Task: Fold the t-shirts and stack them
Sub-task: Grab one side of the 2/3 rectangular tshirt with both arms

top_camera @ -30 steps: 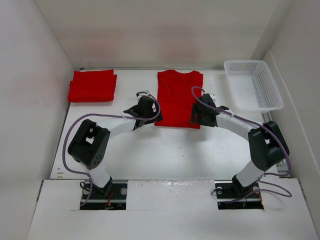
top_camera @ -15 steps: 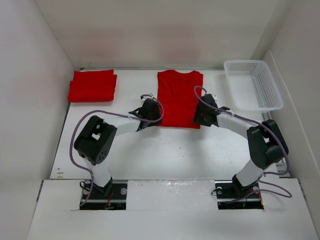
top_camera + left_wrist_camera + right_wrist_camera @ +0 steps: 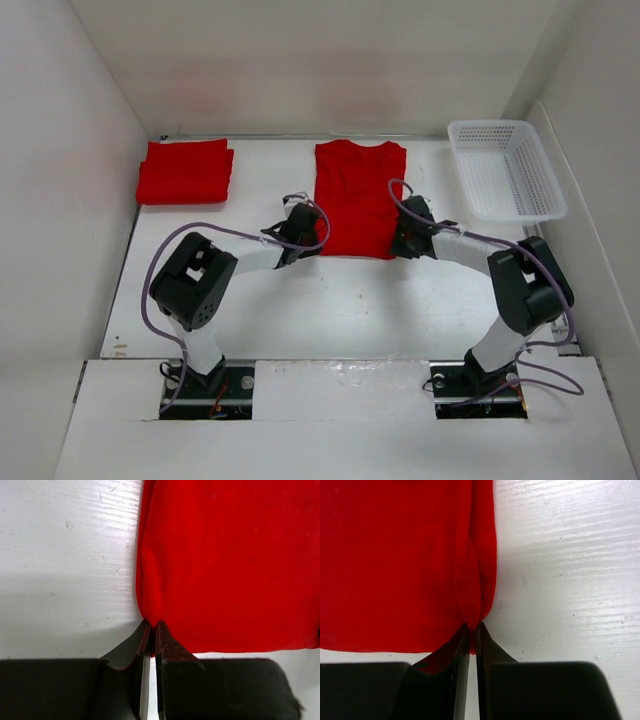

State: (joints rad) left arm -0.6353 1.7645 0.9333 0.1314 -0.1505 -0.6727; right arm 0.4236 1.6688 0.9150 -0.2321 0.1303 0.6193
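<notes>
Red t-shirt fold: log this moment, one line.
left gripper: shut on flat red t-shirt near-left corner | right gripper: shut on near-right corner | folded red t-shirt: far left

matt red cloth t-shirt (image 3: 225, 565) — white painted table (image 3: 65, 570), faintly grained — perforated plastic basket (image 3: 507, 168).

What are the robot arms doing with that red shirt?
Each arm is pinching a near corner of the shirt: the left end effector has the left corner and the right end effector has the right one. The shirt lies flat on the table, not yet folded in half. A folded shirt sits far left and a basket far right.
</notes>
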